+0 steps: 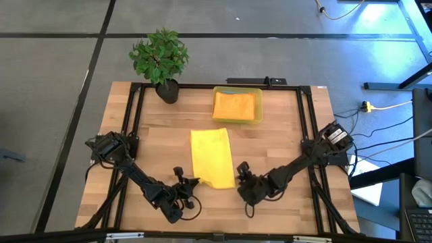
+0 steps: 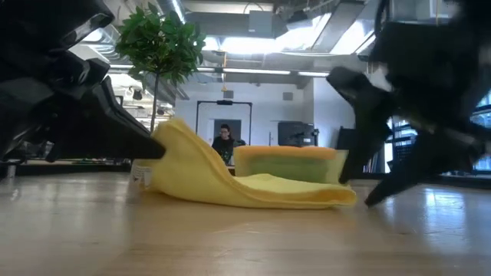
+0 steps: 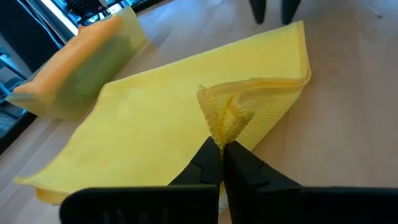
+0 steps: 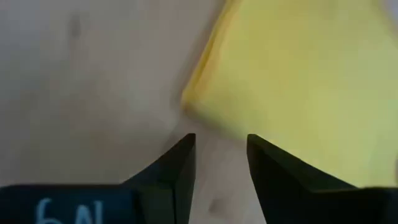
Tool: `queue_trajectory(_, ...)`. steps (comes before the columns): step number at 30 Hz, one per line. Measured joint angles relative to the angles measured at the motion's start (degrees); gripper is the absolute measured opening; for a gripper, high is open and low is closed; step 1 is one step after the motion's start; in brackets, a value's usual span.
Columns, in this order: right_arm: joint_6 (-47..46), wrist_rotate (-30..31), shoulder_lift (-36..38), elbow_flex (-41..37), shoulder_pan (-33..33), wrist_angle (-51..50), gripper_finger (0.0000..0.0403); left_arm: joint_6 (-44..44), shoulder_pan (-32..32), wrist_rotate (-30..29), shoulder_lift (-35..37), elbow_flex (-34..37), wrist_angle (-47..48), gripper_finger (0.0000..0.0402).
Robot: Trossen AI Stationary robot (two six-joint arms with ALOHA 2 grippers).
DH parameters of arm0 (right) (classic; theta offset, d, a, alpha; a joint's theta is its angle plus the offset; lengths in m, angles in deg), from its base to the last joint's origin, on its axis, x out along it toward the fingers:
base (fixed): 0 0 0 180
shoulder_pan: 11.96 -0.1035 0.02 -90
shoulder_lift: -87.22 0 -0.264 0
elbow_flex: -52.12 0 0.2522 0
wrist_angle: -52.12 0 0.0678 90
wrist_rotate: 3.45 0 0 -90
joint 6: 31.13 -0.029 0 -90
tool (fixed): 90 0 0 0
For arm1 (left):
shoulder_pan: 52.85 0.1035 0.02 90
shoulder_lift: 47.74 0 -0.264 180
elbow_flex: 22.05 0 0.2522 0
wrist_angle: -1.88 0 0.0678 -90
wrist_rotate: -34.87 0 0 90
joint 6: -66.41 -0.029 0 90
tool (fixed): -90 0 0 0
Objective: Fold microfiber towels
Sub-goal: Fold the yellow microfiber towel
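Yellow towel lies folded mid-table, long side running from the near edge toward the yellow bin, which holds an orange towel on top. I see the left gripper clamped on the yellow towel's near-left corner, fabric bunched and lifted off the wood. Right gripper sits just beside the near-right corner, fingers apart, nothing between them, bare table under it. Potted plant at the far-left corner.
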Motion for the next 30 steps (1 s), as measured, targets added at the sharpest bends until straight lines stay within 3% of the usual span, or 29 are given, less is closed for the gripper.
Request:
queue_trajectory(6,0.5,3.2,0.4,-4.8,-0.3,3.6,0.0143,0.0,0.0,1.4,0.0,0.0,0.0,0.0000)
queue_trajectory(11,8.1,2.4,0.4,-7.0,-0.2,11.0,0.0148,0.2,0.4,1.6,0.0,0.0,0.0,0.0000)
queue_trajectory(23,17.2,2.0,0.2,-8.9,0.4,20.4,0.0237,0.0,0.5,2.1,0.0,0.0,0.0,0.0000)
queue_trajectory(30,18.0,0.3,0.0,-8.9,0.3,22.4,0.0228,0.0,0.5,2.1,0.0,0.0,0.0,0.0000)
